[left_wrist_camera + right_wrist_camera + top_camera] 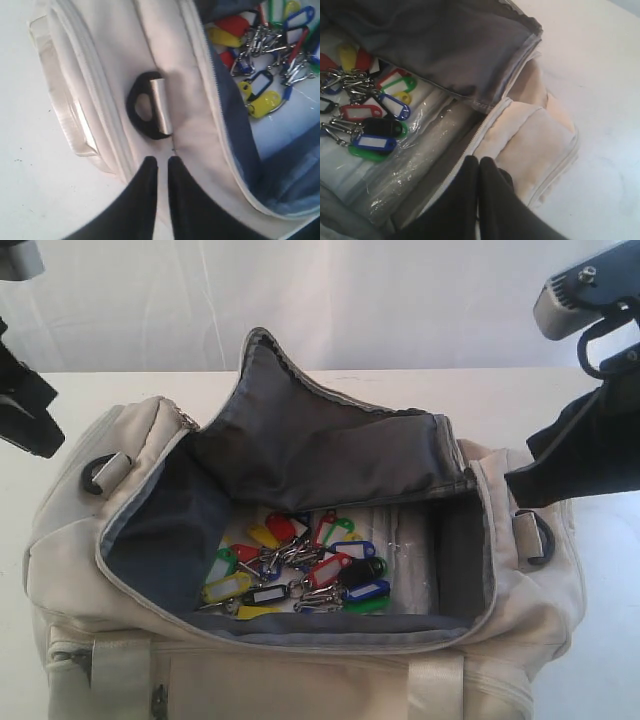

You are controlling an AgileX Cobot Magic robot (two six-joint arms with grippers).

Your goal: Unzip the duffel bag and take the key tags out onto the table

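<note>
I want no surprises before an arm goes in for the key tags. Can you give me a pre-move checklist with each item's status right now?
1. Duffel bag unzipped, flap folded back: ok.
2. Key tags lying uncovered on the bag's floor: ok.
3. Left hand carrying nothing: ok. It has a narrow gap between the fingers and hangs over the bag's end near the D-ring.
4. Right hand open enough to grasp: not ok, it is shut.
5. Table surface shows beside the bag for setting down: ok.
6. Tags all joined in one bunch: cannot tell.
</note>
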